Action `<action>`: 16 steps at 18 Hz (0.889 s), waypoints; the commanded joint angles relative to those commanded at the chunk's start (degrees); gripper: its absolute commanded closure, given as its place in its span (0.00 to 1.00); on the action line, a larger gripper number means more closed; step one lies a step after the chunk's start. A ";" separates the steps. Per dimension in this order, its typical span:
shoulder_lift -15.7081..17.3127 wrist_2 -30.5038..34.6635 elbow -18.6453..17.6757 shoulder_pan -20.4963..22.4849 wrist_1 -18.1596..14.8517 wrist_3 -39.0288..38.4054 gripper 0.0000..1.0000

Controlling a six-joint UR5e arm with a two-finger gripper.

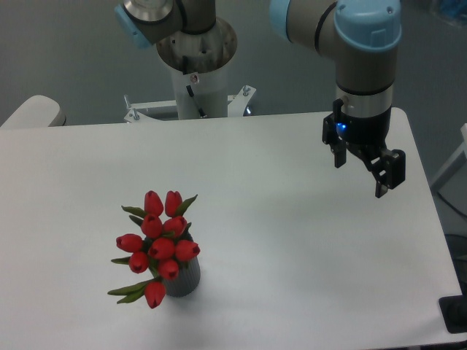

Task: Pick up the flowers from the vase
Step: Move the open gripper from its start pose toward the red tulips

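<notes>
The flowers [157, 244], a bunch of red tulip buds with green leaves, stand in the vase [182, 281], a small dark grey ribbed cylinder near the table's front left. The bunch spreads wider than the vase and hides its rim. My gripper [360, 175] hangs above the right side of the table, far to the right of the flowers and well apart from them. Its two black fingers are spread with nothing between them, so it is open.
The white table [277, 240] has its right edge close under the gripper and its front edge just below the vase. The arm's base column [197, 73] stands at the back centre. A dark object [456, 315] sits off the front right corner.
</notes>
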 joint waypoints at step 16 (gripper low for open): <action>0.88 -5.01 -2.55 -4.66 0.09 -0.79 0.00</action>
